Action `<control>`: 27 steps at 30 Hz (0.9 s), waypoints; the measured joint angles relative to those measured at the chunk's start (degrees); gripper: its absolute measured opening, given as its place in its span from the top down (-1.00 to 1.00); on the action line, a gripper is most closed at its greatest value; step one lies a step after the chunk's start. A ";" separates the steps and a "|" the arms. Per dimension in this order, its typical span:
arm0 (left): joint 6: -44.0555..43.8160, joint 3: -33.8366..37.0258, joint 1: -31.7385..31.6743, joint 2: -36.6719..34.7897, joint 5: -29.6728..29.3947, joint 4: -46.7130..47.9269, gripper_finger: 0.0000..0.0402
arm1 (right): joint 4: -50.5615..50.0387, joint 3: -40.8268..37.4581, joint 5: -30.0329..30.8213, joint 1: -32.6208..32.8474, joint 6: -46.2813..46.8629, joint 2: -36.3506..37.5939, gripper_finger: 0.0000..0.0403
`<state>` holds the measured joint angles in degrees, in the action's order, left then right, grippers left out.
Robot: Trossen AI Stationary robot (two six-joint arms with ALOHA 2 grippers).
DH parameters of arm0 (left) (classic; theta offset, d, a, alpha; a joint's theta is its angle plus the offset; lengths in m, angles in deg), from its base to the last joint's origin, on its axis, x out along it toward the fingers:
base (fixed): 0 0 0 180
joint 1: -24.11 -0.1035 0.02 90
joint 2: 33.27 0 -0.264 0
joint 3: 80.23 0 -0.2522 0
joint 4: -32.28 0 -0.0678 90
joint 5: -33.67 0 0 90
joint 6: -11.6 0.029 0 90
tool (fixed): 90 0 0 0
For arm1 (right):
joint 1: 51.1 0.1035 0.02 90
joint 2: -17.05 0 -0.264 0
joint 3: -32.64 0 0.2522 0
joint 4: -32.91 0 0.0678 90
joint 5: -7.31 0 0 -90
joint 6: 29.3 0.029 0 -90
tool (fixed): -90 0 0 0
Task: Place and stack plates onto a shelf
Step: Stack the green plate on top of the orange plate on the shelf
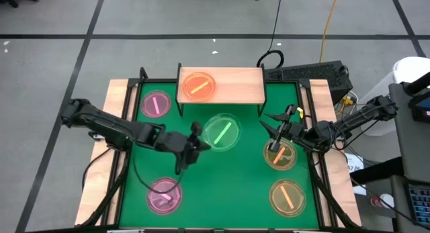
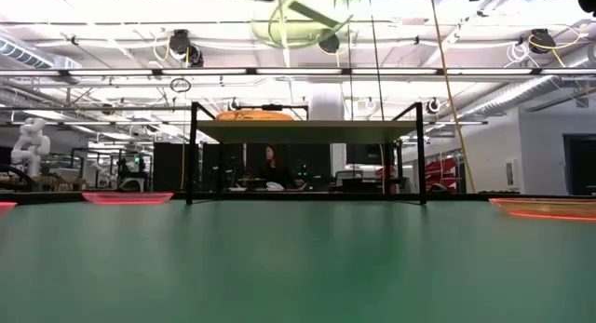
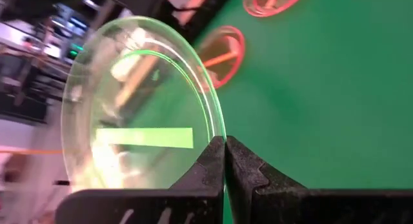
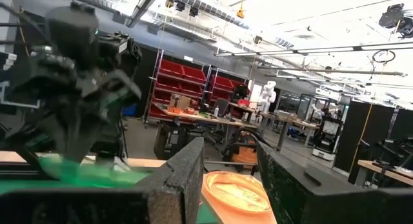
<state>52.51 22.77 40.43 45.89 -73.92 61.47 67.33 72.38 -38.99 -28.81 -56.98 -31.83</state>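
Left pincer clenched on the green plate's rim, right pincer released.

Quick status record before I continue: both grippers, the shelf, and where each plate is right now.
left gripper: shut on green plate, lifted off the table near its centre
right gripper: open, empty, above an amber plate
shelf: one orange plate on its left half, right half bare
pink plates: one left of the shelf, one near the front left
amber plates: the second near the front right
table: four plates on it
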 joint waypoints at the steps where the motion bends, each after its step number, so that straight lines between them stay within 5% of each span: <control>1: 0.82 0.02 0.00 -0.95 -0.67 0.02 0.99 | -0.04 0.00 0.00 0.00 0.00 0.00 0.36; 16: 12.98 0.00 -6.95 -11.32 -10.81 3.47 0.97 | -0.02 0.00 0.00 -0.02 0.00 0.00 0.36; 23: 14.65 0.00 -16.84 -11.69 -10.79 10.21 0.97 | 0.00 0.00 0.00 -0.04 0.00 0.00 0.36; 27: 14.92 0.01 -23.11 -11.68 -5.39 12.07 0.97 | -0.02 0.00 0.00 -0.04 0.00 0.00 0.36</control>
<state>67.43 22.79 17.31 34.21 -79.32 73.54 67.31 72.38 -38.99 -28.86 -56.98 -31.83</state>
